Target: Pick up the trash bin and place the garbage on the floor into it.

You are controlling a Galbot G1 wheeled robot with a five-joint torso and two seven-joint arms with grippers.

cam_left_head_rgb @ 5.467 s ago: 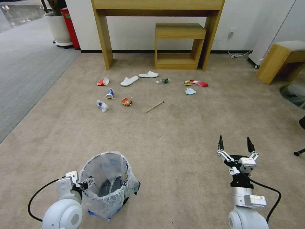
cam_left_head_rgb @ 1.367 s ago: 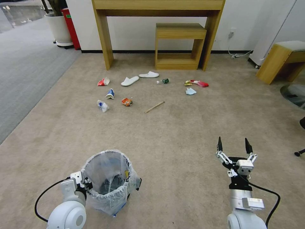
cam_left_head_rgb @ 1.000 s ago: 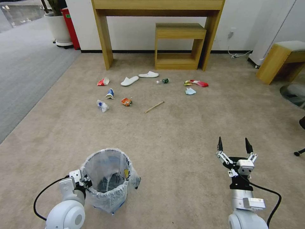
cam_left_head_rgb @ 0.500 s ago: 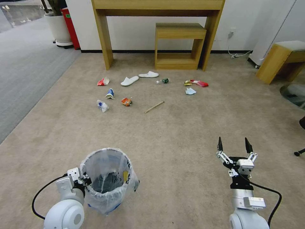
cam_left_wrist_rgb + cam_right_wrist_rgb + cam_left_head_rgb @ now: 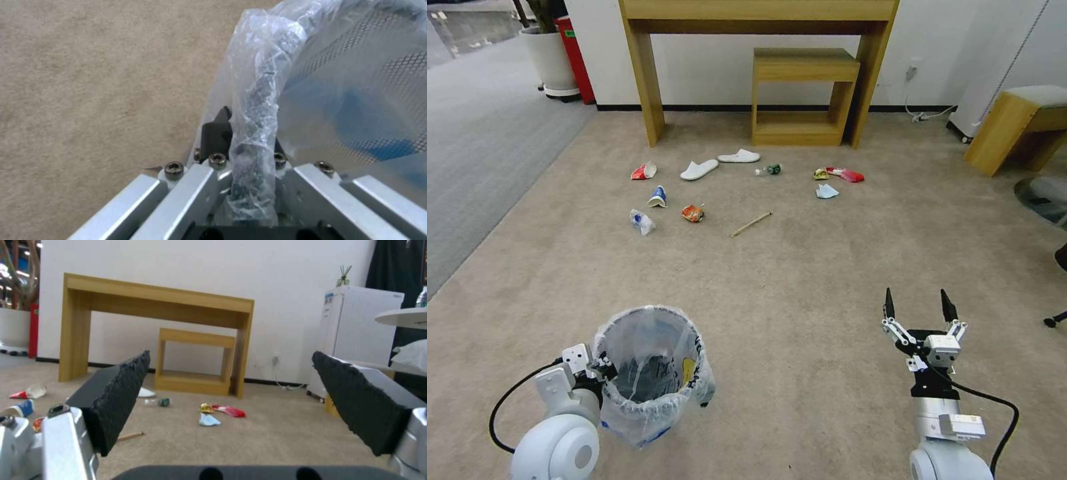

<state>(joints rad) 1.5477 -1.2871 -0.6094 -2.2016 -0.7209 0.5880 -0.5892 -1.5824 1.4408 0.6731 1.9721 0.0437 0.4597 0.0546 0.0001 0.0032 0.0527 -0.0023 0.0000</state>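
The trash bin (image 5: 650, 373), black with a crinkled clear bag over its rim, sits at the lower left of the head view. My left gripper (image 5: 602, 369) is shut on its near rim (image 5: 253, 133), with the bag-wrapped edge pinched between the fingers (image 5: 217, 132). I cannot tell whether the bin's base touches the floor (image 5: 774, 287). The garbage lies well ahead: a red-white cup (image 5: 644, 171), a blue cup (image 5: 658, 197), an orange can (image 5: 692, 213), a stick (image 5: 751, 225), slippers (image 5: 699, 169), a bottle (image 5: 768, 170) and wrappers (image 5: 840, 175). My right gripper (image 5: 919, 303) hovers open and empty at the lower right.
A tall wooden table (image 5: 647, 87) and a small shelf unit (image 5: 804, 93) stand against the wall behind the litter. A wooden bench (image 5: 1014, 127) is at the right and a chair caster (image 5: 1052, 321) by the edge. Grey carpet (image 5: 474, 153) and a planter (image 5: 550, 60) lie left.
The bin in my left gripper has shifted a little and sits slightly higher in the view. The right gripper has barely moved. The litter lies as before.
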